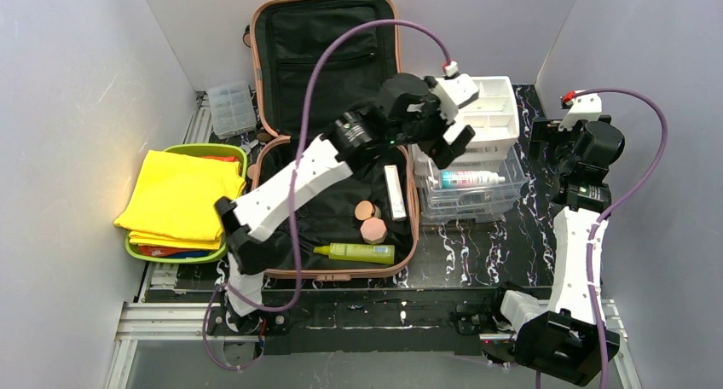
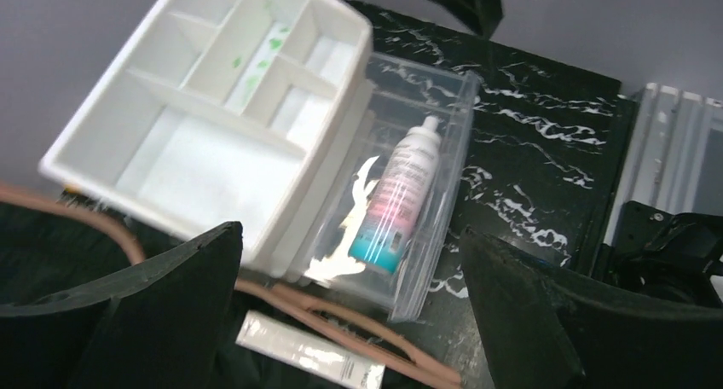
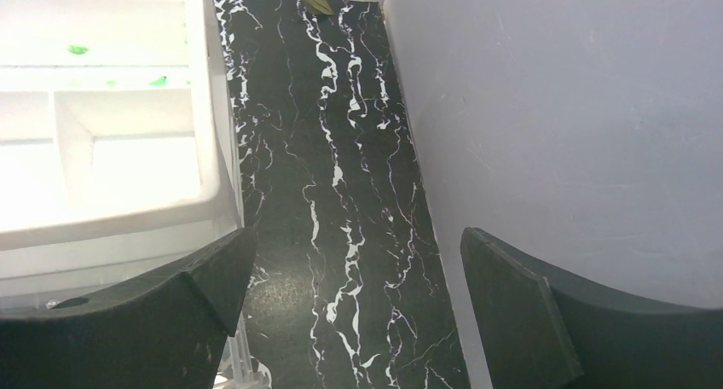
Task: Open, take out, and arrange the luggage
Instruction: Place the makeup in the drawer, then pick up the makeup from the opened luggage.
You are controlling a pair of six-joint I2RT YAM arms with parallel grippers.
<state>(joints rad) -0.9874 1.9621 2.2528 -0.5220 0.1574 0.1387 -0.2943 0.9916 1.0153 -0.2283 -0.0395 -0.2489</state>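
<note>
Left gripper [image 2: 349,240]: released, jaws spread wide with nothing between them; it hangs just past the right rim of the luggage [image 1: 328,227], above a clear bin [image 1: 477,203].
Right gripper [image 3: 356,235]: released and empty, fingers wide apart; well to the right of the luggage, over bare table [image 1: 486,252] beside the side wall.
Luggage: salmon-pink shell lying open in the middle of the black marbled table, with the base toward the arms. The lid is thrown back toward the far wall, showing black lining and a zip pocket.
Inside the luggage base: a green tube [image 1: 358,252] lies along the near edge. Two round peach compacts [image 1: 366,210] sit side by side just above it, and a slim white box [image 1: 395,191] lies against the right wall.
Clear bin: touching or just beside the luggage's right rim; a white bottle [image 2: 396,197] with pink and teal bands lies on its side in it.
White organiser [image 1: 490,116]: divided tray resting on the clear bin, to the right of the luggage.
Green tray [image 1: 187,148]: left of the luggage base, with a folded yellow cloth [image 1: 179,193] on top.
Small clear box [image 1: 231,107]: left of the luggage lid.
</note>
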